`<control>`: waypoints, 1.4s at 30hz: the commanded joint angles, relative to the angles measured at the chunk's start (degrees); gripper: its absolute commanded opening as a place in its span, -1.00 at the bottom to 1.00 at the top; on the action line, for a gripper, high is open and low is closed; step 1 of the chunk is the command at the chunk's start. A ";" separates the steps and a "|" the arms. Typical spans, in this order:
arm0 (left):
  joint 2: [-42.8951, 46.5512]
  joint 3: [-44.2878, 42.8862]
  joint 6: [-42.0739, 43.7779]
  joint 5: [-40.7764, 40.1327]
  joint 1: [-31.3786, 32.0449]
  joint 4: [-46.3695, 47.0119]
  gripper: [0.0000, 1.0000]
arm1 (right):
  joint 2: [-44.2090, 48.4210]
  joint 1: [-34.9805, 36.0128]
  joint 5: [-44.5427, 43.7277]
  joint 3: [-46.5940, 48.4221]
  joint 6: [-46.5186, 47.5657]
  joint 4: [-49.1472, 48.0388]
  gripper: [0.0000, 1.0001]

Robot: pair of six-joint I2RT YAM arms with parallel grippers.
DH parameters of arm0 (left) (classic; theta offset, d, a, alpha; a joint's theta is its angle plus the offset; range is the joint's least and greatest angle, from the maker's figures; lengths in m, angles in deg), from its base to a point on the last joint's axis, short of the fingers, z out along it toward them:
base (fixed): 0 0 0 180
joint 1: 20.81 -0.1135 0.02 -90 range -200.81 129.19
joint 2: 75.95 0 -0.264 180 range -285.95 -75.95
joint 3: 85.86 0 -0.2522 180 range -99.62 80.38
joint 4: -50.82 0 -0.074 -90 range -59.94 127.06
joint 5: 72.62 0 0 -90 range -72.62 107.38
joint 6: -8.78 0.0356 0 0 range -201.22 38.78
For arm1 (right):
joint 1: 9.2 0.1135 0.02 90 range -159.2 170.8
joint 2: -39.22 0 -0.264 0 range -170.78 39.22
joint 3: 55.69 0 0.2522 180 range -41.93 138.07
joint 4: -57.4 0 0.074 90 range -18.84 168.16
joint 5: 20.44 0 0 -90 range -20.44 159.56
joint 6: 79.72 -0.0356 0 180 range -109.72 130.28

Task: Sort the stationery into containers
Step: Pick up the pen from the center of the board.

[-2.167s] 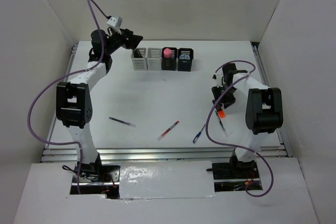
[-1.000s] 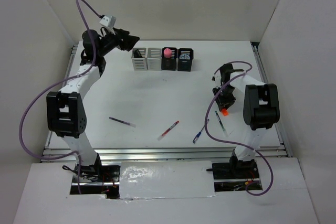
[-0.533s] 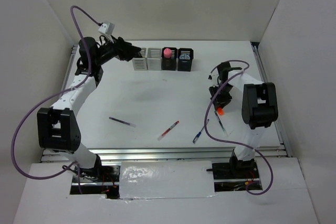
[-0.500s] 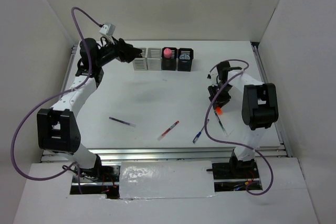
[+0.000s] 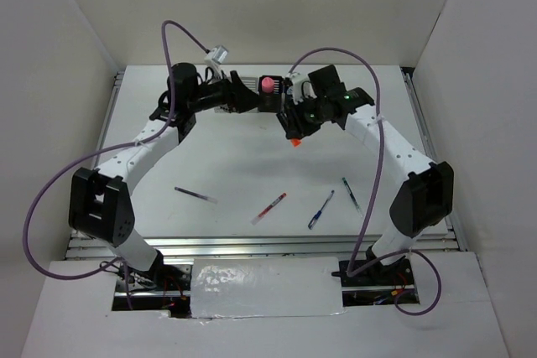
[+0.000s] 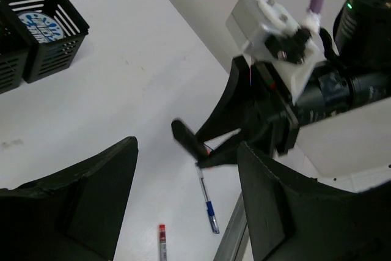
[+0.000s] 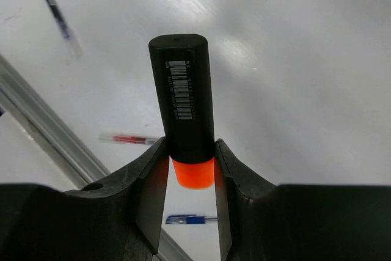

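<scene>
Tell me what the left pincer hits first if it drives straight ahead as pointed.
Probably the black highlighter held in the right pincer, dead ahead of the left pincer in its wrist view; depth is unclear.

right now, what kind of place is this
Likely a robot lab test cell: a white table boxed in by plain white walls, a left arm and right arm bolted at its near edge, pens scattered before a row of holders, a highlighter in the right claw.
</scene>
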 commanded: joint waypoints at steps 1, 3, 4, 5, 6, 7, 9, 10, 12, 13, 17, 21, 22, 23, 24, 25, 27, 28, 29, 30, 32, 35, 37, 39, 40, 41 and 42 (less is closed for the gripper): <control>-1.61 -4.04 -3.41 -1.75 1.89 -2.85 0.56 | 1.47 3.98 -0.27 3.57 -2.78 -0.02 -1.00; -2.49 -5.01 -3.07 -2.37 3.21 -3.82 0.54 | 1.38 6.44 -3.17 4.97 -3.31 0.16 -1.00; -3.01 -5.89 -2.54 -2.46 3.66 -5.04 0.55 | 1.30 7.23 -4.31 5.50 -3.40 0.86 -1.00; -3.28 -6.33 -1.84 -2.72 4.10 -6.01 0.54 | 1.12 7.85 -6.06 6.03 -3.49 1.21 -1.00; -3.46 -6.77 -0.36 -3.85 4.54 -7.33 0.54 | 0.86 8.72 -6.95 7.08 -3.84 1.65 -1.00; -3.89 -7.38 0.18 -4.39 4.98 -8.65 0.54 | 0.77 9.08 -7.48 7.61 -3.93 2.26 -1.00; -4.25 -6.95 0.36 -4.39 5.33 -10.15 0.52 | 1.03 9.35 -8.53 8.06 -4.45 2.27 -1.00; -4.34 -6.86 0.10 -4.30 5.33 -10.33 0.50 | 1.20 9.43 -8.80 7.97 -4.63 2.01 -1.00; -4.34 -5.99 -0.60 -4.13 5.51 -10.24 0.48 | 1.29 9.70 -10.11 7.97 -4.89 1.92 -1.00; -4.43 -5.72 -0.78 -3.52 5.42 -10.07 0.46 | 1.21 9.78 -10.56 8.15 -4.90 2.00 -1.00; -4.25 -4.84 -1.75 -2.11 5.51 -9.36 0.38 | 0.24 9.87 -12.75 8.32 -5.07 1.83 -1.00; -3.99 -3.70 -2.28 -1.05 5.86 -8.83 0.33 | -0.20 9.87 -13.20 8.94 -5.42 1.83 -1.00; -4.07 -3.70 -2.19 -1.05 5.86 -8.92 0.28 | -0.11 9.96 -12.67 8.94 -5.42 1.74 -1.00; -4.07 -3.78 -2.10 -1.05 5.86 -8.92 0.26 | 0.15 10.05 -12.50 8.94 -5.51 1.57 -1.00; -4.25 -3.96 -2.19 -1.14 5.86 -9.10 0.22 | 0.24 10.05 -12.32 9.20 -5.42 1.74 -1.00; -4.42 -4.05 -2.10 -1.14 5.86 -9.10 0.14 | 0.24 10.22 -12.32 9.29 -5.42 1.74 -1.00; -4.95 -4.14 -2.54 -0.61 5.95 -8.58 0.07 | 0.50 10.31 -12.49 9.46 -5.34 1.57 -1.00; -5.04 -4.31 -2.97 -0.53 5.95 -8.31 0.00 | 0.59 10.40 -12.58 9.55 -5.33 1.57 -1.00; -5.30 -4.49 -3.85 0.00 5.95 -8.22 -0.03 | 0.59 10.40 -12.58 9.81 -5.42 1.57 -1.00; -5.83 -4.58 -4.03 0.35 6.03 -8.05 -0.12 | 0.68 10.31 -12.49 9.90 -5.42 1.39 -1.00; -6.18 -5.10 -4.47 0.53 5.77 -7.78 -0.25 | 0.68 10.31 -12.41 10.34 -5.60 1.30 -1.00; -6.54 -6.33 -3.68 0.18 4.90 -7.78 -0.60 | 0.33 10.31 -12.06 11.74 -6.12 2.26 -0.35; -6.54 -7.47 -2.55 -0.87 3.06 -9.09 -0.89 | 1.02 9.70 -10.92 11.32 -6.82 2.45 0.31; -6.89 -8.53 -0.97 -2.79 1.12 -9.54 -1.00 | 2.34 8.03 -8.90 10.52 -7.00 1.83 0.55; -6.97 -10.53 1.65 -3.85 -1.24 -10.84 -1.00 | 2.61 7.24 -8.45 9.74 -7.00 1.74 0.58; -7.58 -11.60 3.33 -5.26 -2.30 -11.47 -1.00 | 2.96 5.58 -7.93 9.29 -8.48 1.57 0.60; -7.94 -12.83 7.27 -8.66 -3.36 -12.08 -1.00 | 3.75 4.78 -7.75 8.25 -8.76 1.39 0.61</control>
